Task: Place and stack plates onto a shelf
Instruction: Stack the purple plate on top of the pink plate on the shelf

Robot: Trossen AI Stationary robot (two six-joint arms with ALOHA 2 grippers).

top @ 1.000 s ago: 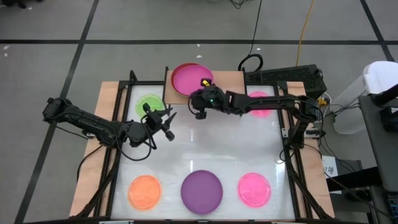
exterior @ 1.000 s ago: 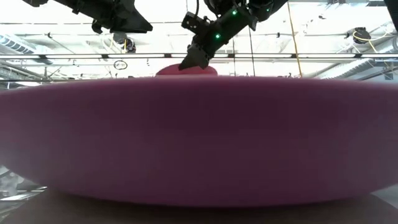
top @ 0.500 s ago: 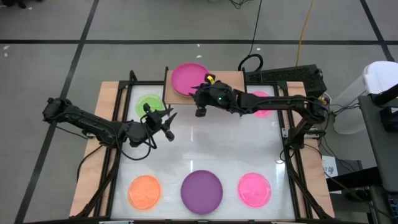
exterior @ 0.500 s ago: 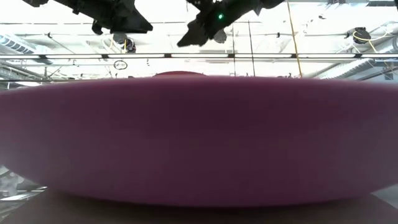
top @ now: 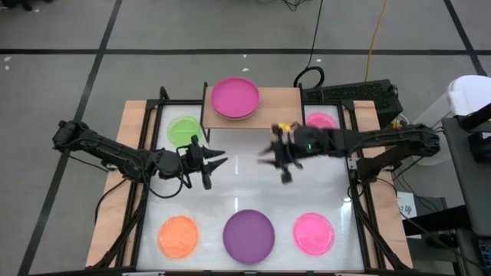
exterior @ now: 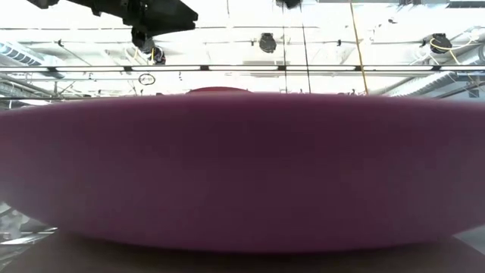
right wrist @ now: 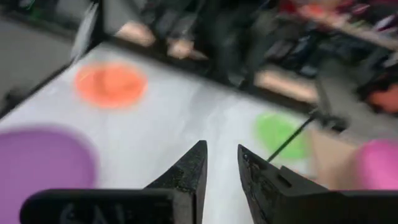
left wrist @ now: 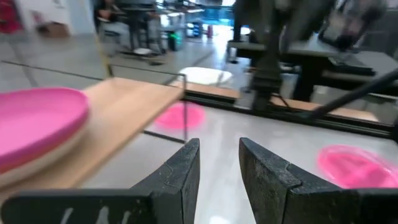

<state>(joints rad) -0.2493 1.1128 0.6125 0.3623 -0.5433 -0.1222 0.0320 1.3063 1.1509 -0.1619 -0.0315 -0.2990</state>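
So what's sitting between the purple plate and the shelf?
Nothing rests there: in the high view, bare white tabletop runs from the purple plate to the shelf.

grey floor (top: 61,31) crossed by dark lines, cables (top: 314,46) trailing behind the table; ceiling beams (exterior: 318,68) overhead.

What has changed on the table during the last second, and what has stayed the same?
The right gripper let go of the magenta plate, leaving it on the shelf stack, and drew back toward the table's middle, empty. The left gripper turned slightly but stayed near the green plate. The orange plate, purple plate and pink plate did not move.
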